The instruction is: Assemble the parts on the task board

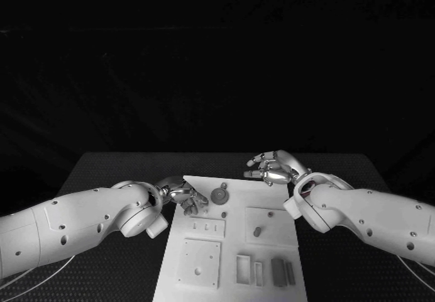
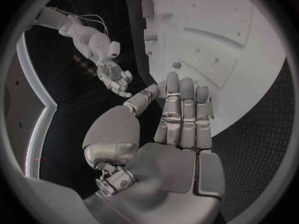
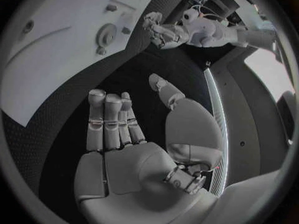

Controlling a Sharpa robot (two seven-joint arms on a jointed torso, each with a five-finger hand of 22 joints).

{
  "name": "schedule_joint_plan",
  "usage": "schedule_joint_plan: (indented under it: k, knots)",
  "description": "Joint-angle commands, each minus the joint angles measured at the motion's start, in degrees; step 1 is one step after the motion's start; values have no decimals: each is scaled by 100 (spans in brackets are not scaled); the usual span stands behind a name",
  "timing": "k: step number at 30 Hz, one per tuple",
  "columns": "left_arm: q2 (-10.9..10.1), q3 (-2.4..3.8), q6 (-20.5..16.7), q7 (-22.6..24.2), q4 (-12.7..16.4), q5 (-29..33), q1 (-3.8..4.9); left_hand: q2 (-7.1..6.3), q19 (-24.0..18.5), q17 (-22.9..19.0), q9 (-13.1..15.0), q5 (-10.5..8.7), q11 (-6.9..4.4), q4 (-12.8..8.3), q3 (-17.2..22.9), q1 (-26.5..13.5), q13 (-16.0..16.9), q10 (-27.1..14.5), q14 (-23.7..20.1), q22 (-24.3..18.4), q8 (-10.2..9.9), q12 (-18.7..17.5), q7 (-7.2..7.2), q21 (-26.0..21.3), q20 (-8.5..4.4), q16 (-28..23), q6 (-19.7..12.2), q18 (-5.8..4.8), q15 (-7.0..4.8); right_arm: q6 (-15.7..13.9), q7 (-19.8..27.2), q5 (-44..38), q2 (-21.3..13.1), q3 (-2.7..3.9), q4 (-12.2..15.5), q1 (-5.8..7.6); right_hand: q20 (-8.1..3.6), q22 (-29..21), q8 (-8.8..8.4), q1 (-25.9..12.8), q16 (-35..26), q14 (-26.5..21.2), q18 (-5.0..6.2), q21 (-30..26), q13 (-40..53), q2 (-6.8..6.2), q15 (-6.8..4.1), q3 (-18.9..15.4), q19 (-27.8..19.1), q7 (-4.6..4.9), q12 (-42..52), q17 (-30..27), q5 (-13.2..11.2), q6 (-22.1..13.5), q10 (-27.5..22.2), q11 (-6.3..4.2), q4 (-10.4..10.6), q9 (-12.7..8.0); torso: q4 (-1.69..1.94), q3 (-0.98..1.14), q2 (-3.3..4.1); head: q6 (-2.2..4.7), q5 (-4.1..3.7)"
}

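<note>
The white task board (image 1: pixel 272 242) lies lengthwise in the middle of the black table. A round grey part (image 1: pixel 220 199) sits near its far end, with a small part (image 1: pixel 223 185) just beyond it and a small peg (image 1: pixel 256 231) on a square plate further in. My left hand (image 1: pixel 186 194) hovers at the board's far left edge, fingers curled, probably holding something (image 2: pixel 182 119). My right hand (image 1: pixel 272 168) is over the table just past the board's far right corner, with nothing in it (image 3: pixel 115 129). The round part (image 3: pixel 107 34) and the board (image 3: pixel 50 45) lie ahead of its fingers.
Square plates (image 1: pixel 201 257) and slotted rectangular blocks (image 1: pixel 246 268) occupy the board's near end, with darker bars (image 1: pixel 280 272) beside them. Black textured table (image 1: pixel 118 170) surrounds the board on both sides and beyond it.
</note>
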Motion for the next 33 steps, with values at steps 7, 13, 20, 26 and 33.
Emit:
schedule_joint_plan:
  k: [7, 13, 20, 26, 33]
  knots:
    - [119, 19, 580, -796, -9, -806, 134, 84, 142, 409, 47, 265, -193, -43, 3, -91, 1342, -363, -15, 125, -47, 1372, -296, 1215, -516, 1630, 330, 62, -492, 113, 226, 1568, 235, 150, -845, 283, 316, -299, 31, -50, -723, -607, 180, -746, -806, 143, 110, -39, -686, 110, -641, -639, 176, -12, -447, 115, -108, -58, -24, 91, -140, -96, 66]
    - [344, -18, 632, -1133, -133, -982, 177, 145, 357, 341, 92, 203, -275, 7, -40, -225, 1752, -285, 226, 115, -40, 1888, -364, 1576, -672, 2067, 397, 108, -690, 299, 270, 1578, 555, 152, -1676, 390, 676, -799, 87, -56, -1729, -1188, 53, -1679, -1997, 183, 453, 42, -1480, 191, -1589, -1473, 188, -76, -619, 238, -174, -101, -9, 133, -210, -156, 114]
    - [531, -34, 637, -1386, -180, -1428, 175, 154, 563, 329, 115, 302, -329, -43, -11, -242, 1978, -138, 444, 116, -40, 2226, -411, 1829, -789, 2350, 436, 174, -821, 507, 351, 1312, 917, 151, -2438, 432, 895, -1156, 140, -58, -2514, -1426, -17, -2291, -3007, 213, 720, 55, -1914, 225, -2379, -2096, 163, -137, -634, 396, -203, -129, -9, 168, -252, -232, 114]
    - [597, -117, 558, -1396, -172, -1704, 174, 135, 567, 293, 165, 291, -377, -4, 2, -368, 2110, -98, 495, 84, 17, 2436, -461, 1945, -828, 2535, 584, 175, -867, 597, 344, 1226, 1116, 150, -2717, 444, 997, -1283, 180, 34, -2835, -1436, 16, -2545, -3623, 223, 793, -7, -2007, 228, -2627, -2372, 162, -168, -566, 442, -187, -181, -20, 182, -276, -268, 158]
    - [572, -142, 356, -1415, -71, -2250, 171, 100, 607, 277, 203, 350, -411, -7, 62, -407, 2164, -85, 506, 60, 42, 2540, -496, 1939, -835, 2653, 659, 169, -903, 627, 328, 1199, 1156, 150, -2742, 444, 1038, -1299, 187, 66, -2915, -1504, 17, -2638, -3831, 223, 832, -46, -2085, 234, -2657, -2426, 169, -188, -594, 467, -168, -216, 3, 185, -281, -301, 170]
